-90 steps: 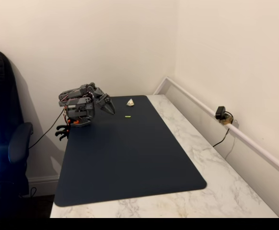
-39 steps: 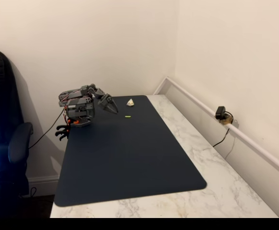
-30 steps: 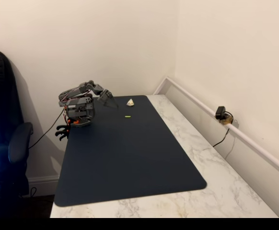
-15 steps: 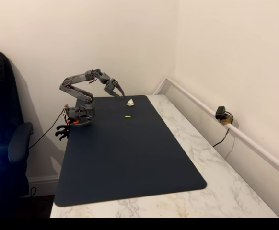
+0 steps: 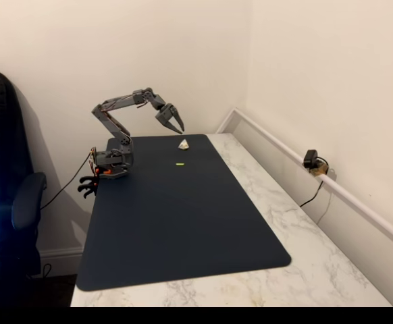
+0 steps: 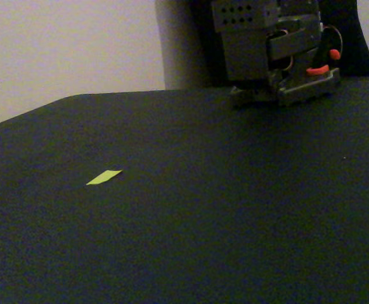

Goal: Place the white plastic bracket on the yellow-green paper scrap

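Note:
The white plastic bracket (image 5: pixel 184 144) lies on the far edge of the dark blue mat (image 5: pixel 183 223). A short way in front of it lies the yellow-green paper scrap (image 5: pixel 180 164), seen flat on the mat in both fixed views (image 6: pixel 104 177). My gripper (image 5: pixel 177 126) hangs in the air just left of and above the bracket, tips down. Its fingers stand apart, open, with nothing between them. The arm's base (image 6: pixel 279 50) stands at the mat's back.
The mat lies on a marble-look table (image 5: pixel 304 243) set in a room corner. A white rail (image 5: pixel 318 175) with a small black device (image 5: pixel 311 160) runs along the right wall. A dark chair (image 5: pixel 11 202) stands to the left.
The arm has unfolded from its tucked pose, rising and reaching right toward the bracket. The gripper has gone from beside the base to just above the bracket.

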